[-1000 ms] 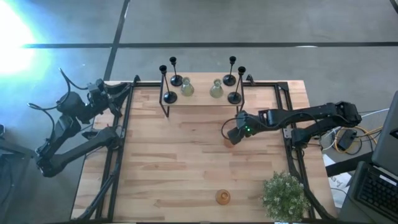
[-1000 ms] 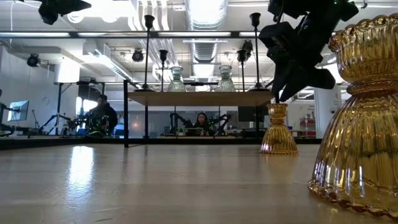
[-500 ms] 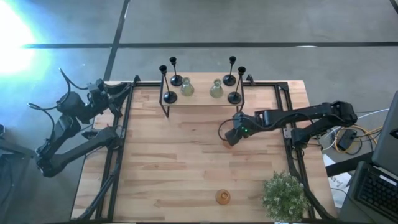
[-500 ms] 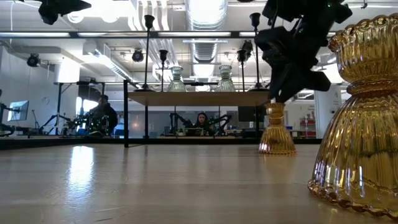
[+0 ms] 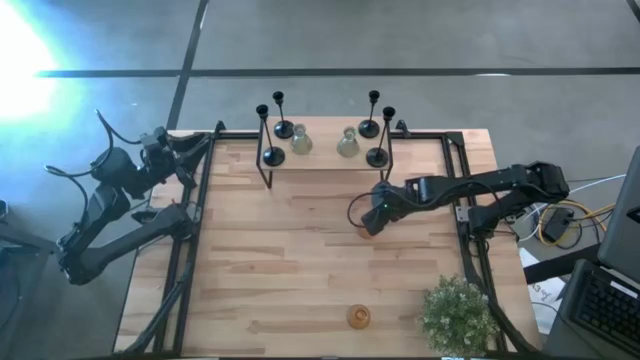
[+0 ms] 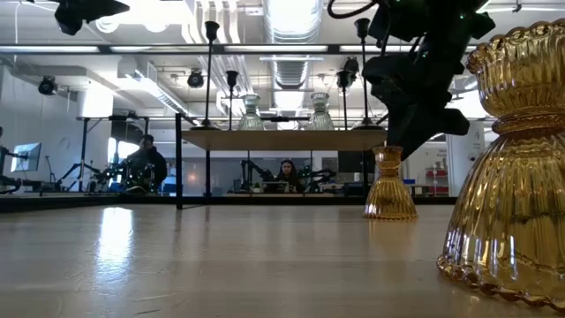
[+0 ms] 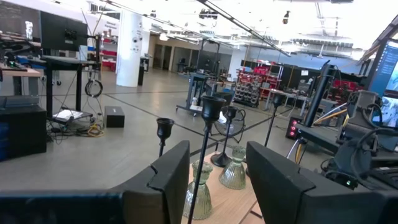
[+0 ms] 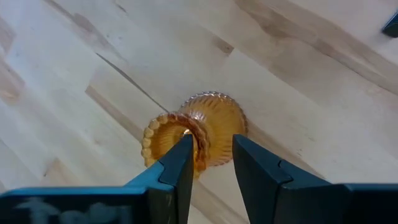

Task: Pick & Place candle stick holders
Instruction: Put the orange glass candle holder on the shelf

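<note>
An amber glass candle stick holder (image 5: 364, 230) stands upright on its base at mid-table, right of centre. My right gripper (image 8: 210, 146) is open just above it, pointing down, one finger on either side of the holder's upper cup (image 8: 166, 134). A second amber holder (image 5: 358, 316) stands near the front edge. Several black holders (image 5: 271, 155) and two pale-green glass holders (image 5: 301, 142) stand on a raised shelf (image 6: 282, 139) at the far edge. My left gripper (image 7: 217, 180) is open and empty above the table's far left corner. My right gripper comes at the amber holder from above. One fingertip (image 8: 181, 155) overlaps the cup's beaded rim in the right wrist view. I cannot tell whether it touches the glass. The holder stands on the table on its base (image 6: 389, 210).
A green potted plant (image 5: 458, 312) stands at the near right corner. The shelf's black legs (image 5: 265, 170) stand on the table at the far side. Bare wood lies across the table's left half and middle.
My right gripper has gone slightly down, coming over the amber holder's top.
</note>
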